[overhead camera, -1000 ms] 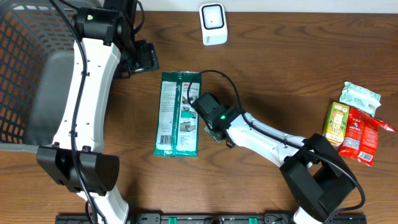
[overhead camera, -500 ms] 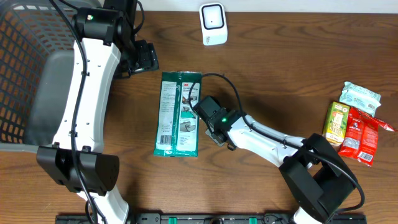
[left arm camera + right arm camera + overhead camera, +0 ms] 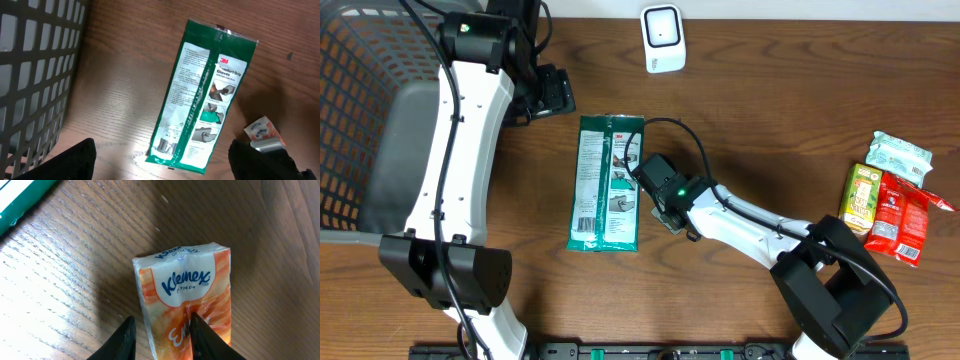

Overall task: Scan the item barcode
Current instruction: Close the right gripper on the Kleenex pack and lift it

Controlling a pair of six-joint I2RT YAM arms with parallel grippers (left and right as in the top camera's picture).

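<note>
At the left we see the basket (image 3: 350, 150). The left gripper (image 3: 550, 92) hangs wide open and empty. Just right of the green glove packet (image 3: 607, 183), the right gripper (image 3: 162, 337) is closing at the tissue pack (image 3: 185, 290) at mid-table, well apart from the scanner (image 3: 662, 38).

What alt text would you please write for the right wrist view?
An orange-and-white Kleenex tissue pack lies on the wooden table, the right hand at its near end, one dark finger beside it, one overlapping it. A green packet shows at upper left.
</note>
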